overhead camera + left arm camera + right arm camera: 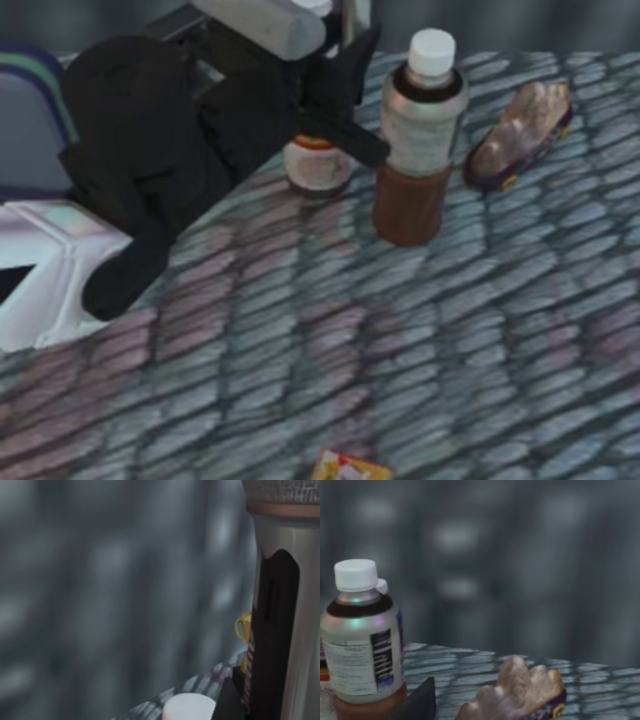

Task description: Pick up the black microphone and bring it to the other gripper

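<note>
Closest to the left wrist camera, black microphone (pixel 280 630), mesh head upward, clenched in left gripper (pixel 345 95) above the white-lidded jar (pixel 318 165), near the far edge of the table (pixel 400 340). Just right of the jar, brown bottle (pixel 420 140); further right, bread (pixel 520 135).

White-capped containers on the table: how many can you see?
2. The tall bottle stands near the far edge, and a small jar sits just left of it, partly hidden under the left gripper. Others may be hidden.

A cobble-patterned grey table (pixel 480 330) before a blurred grey wall (pixel 520 555).
</note>
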Motion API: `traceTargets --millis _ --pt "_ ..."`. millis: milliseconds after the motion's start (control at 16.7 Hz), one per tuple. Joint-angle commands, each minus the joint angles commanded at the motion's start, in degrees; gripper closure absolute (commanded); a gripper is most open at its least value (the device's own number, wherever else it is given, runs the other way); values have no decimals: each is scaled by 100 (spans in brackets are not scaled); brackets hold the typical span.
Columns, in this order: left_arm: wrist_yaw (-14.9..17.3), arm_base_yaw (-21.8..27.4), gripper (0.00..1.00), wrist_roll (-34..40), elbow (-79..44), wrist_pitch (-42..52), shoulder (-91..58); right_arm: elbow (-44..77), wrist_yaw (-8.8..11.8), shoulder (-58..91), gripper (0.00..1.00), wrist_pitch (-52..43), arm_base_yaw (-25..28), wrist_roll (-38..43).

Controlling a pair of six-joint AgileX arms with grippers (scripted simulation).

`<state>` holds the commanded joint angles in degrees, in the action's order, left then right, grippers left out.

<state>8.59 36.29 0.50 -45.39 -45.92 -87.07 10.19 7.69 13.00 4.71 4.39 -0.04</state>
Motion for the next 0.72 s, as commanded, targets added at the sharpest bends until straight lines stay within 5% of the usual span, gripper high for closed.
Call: traceTargets --millis 720 --pt "0 0 100 0 0 0 0 3258 2537 5236 0 1440 1441 42"
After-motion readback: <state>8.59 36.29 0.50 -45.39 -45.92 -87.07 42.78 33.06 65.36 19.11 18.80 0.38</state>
